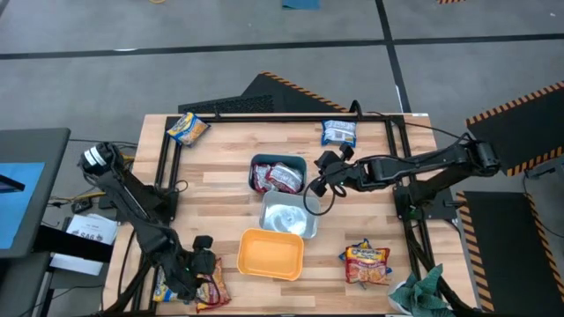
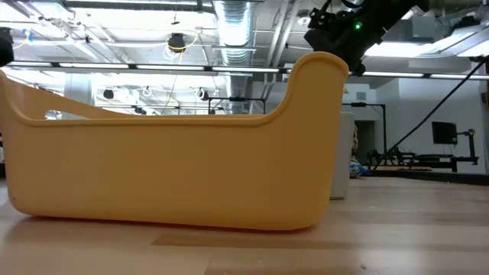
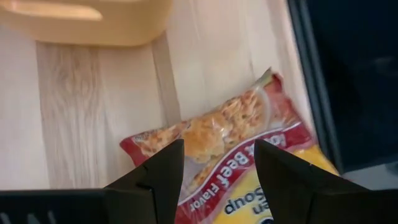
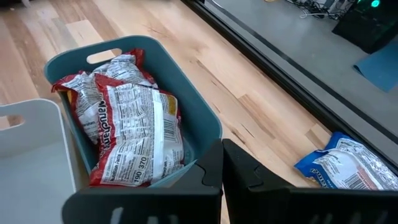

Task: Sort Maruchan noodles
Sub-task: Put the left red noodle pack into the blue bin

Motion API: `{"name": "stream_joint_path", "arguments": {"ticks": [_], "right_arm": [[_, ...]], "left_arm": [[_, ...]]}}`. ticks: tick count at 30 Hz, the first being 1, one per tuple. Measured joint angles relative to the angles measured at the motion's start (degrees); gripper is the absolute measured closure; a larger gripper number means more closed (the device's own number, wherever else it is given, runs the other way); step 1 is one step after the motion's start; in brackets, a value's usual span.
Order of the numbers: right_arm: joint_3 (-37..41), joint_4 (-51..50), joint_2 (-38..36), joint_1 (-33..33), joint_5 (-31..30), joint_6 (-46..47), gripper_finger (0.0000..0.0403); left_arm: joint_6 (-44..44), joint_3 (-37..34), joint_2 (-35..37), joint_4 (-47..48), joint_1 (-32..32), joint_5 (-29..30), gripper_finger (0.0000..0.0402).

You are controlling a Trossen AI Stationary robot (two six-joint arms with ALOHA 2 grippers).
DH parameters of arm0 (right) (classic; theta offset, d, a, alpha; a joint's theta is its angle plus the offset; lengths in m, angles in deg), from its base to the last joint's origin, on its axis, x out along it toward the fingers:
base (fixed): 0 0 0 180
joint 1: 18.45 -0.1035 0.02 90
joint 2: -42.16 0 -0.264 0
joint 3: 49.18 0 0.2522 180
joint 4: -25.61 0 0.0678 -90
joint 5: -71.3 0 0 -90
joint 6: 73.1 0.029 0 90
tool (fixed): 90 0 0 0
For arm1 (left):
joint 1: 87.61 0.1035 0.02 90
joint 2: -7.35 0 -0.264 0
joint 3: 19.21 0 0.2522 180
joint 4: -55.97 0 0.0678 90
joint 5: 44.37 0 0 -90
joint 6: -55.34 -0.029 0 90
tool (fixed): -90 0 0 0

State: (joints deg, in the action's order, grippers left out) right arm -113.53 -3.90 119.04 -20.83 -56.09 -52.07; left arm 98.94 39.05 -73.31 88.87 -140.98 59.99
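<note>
My left gripper [image 1: 204, 271] [image 3: 217, 168] hangs open at the table's near left corner. It is just above a red beef-flavor noodle packet [image 3: 217, 134] [image 1: 214, 293], one finger on either side. A yellow packet [image 3: 258, 199] lies beside that red one. My right gripper [image 1: 319, 185] [image 4: 222, 163] is shut and holds nothing, poised beside the teal tub [image 1: 256, 165] [image 4: 205, 118]. That tub holds red-silver packets [image 4: 127, 127]. Other packets lie flat on the table: a yellow one [image 1: 187, 129], a blue-white one [image 1: 338, 132] [image 4: 348, 165] and a red-yellow one [image 1: 367, 262].
A pale tub [image 1: 289, 218] [image 4: 25, 137] sits just nearer than the teal one, and an orange tub [image 1: 270, 254] [image 2: 176, 153] [image 3: 87, 22] is nearer still. A dark green cloth [image 1: 423, 291] lies at the near right corner. Black frame rails [image 1: 163, 167] run along the table's sides.
</note>
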Motion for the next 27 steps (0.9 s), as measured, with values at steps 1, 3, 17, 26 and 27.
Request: {"name": "stream_joint_path", "arguments": {"ticks": [1,3,17,26,27], "right_arm": [[0.0,-0.02,0.0,0.0,0.0,0.02,0.0382],[0.0,-0.02,0.0,0.0,0.0,0.04,0.0382],[0.0,-0.39,0.0,0.0,0.07,0.55,0.0382],[0.0,-0.45,0.0,-0.17,0.11,1.01,0.0382],[0.0,-0.45,0.0,-0.17,0.1,1.01,0.0382]], "left_arm": [[-0.41,0.13,-0.74,-0.04,0.0,-0.03,0.022],[-1.1,0.16,-1.92,-0.03,0.12,0.05,0.022],[-3.48,0.05,-3.83,3.52,0.17,2.42,0.022],[-1.39,-3.47,-3.72,0.25,0.22,0.43,0.022],[-2.24,-3.49,-3.72,0.56,0.22,0.47,0.022]]}}
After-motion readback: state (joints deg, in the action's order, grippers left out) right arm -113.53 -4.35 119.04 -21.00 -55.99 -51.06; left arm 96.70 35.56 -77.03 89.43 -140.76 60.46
